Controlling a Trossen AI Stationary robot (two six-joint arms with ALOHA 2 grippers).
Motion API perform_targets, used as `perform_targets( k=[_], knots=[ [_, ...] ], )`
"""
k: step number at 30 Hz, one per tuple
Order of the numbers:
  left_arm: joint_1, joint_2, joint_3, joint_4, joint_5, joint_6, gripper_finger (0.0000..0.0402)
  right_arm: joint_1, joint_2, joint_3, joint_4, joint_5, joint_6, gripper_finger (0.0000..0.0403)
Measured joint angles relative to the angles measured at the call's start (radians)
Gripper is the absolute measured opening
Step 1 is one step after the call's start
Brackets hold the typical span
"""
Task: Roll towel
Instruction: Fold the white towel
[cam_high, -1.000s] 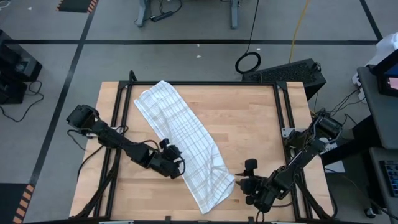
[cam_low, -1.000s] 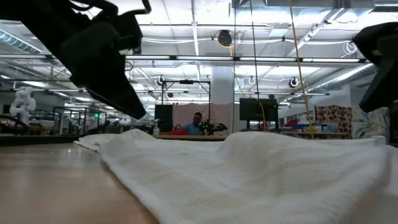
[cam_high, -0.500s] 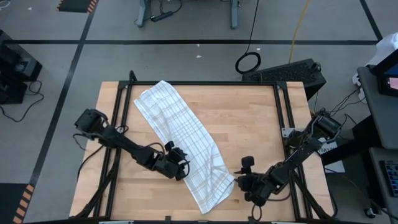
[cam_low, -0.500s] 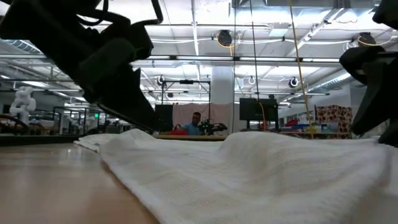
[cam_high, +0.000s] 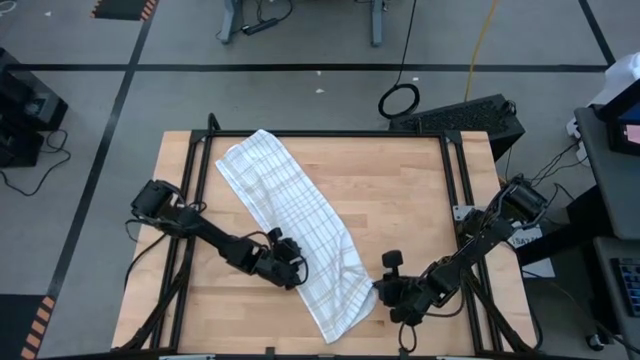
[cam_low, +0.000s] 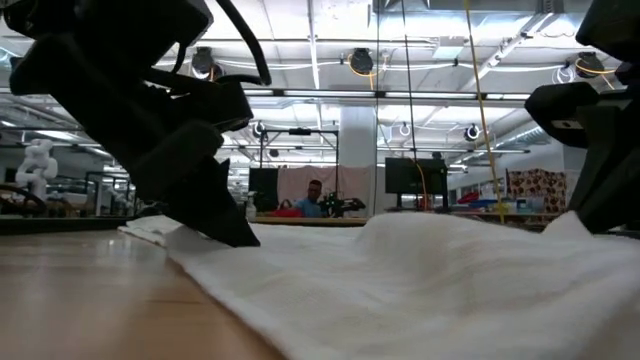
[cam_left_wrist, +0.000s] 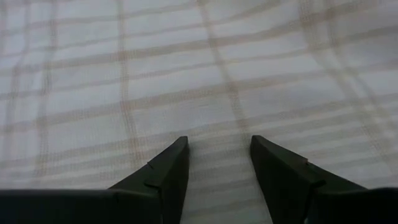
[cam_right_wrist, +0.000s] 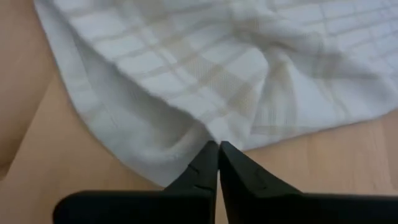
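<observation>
The towel (cam_high: 290, 215), white with fine check lines, lies flat and slanting across the wooden table, from the far left to the near middle. My left gripper (cam_high: 298, 275) is at the towel's left long edge, slanting down. It is open, with both fingertips over the checked cloth (cam_left_wrist: 217, 93). My right gripper (cam_high: 375, 290) is at the towel's right long edge near its near end, shut on the cloth. In the low view the left gripper (cam_low: 240, 238) reaches down to the towel (cam_low: 420, 290). My left gripper stands open with its fingertips (cam_left_wrist: 177, 152) down at the towel's top surface; I cannot tell whether they touch it. My right gripper pinches the towel's right long edge (cam_right_wrist: 214, 134) near the near end between its two fingertips. It comes slanting down from the table's right. One layer or several, I cannot tell. The cloth rises in a small peak (cam_low: 575, 220) at the fingers; the rest lies on the table.
Black frame rails run along the table's left side (cam_high: 190, 200) and right side (cam_high: 455, 180). Bare wood (cam_high: 390, 190) lies to the right of the towel. A dark keyboard-like box (cam_high: 470, 115) sits beyond the far right corner.
My left gripper has sunk toward the towel and gone a little toward the table's right, still open. My right gripper has gone toward the table's left to the towel's edge and shut on it. The cloth there has puckered up; the rest has stayed flat.
</observation>
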Motion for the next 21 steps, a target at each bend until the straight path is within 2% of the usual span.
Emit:
perform_targets(
  k=[5, 13, 21],
  knots=[
    [0.004, 0.009, 0.001, -0.008, 0.001, -0.015, 0.0182, 0.031, -0.041, 0.000, -0.043, 0.028, 0.111, 0.0002],
    [0.004, 0.004, 0.000, -0.015, -0.002, -0.008, 0.0182, 0.135, -0.091, 0.042, -0.264, 0.038, 0.362, 0.0001],
    [0.006, 0.006, -0.003, -0.026, -0.079, -0.009, 0.0182, 0.210, -0.092, 0.113, -0.426, 0.049, 0.529, 0.0000]
  ],
)
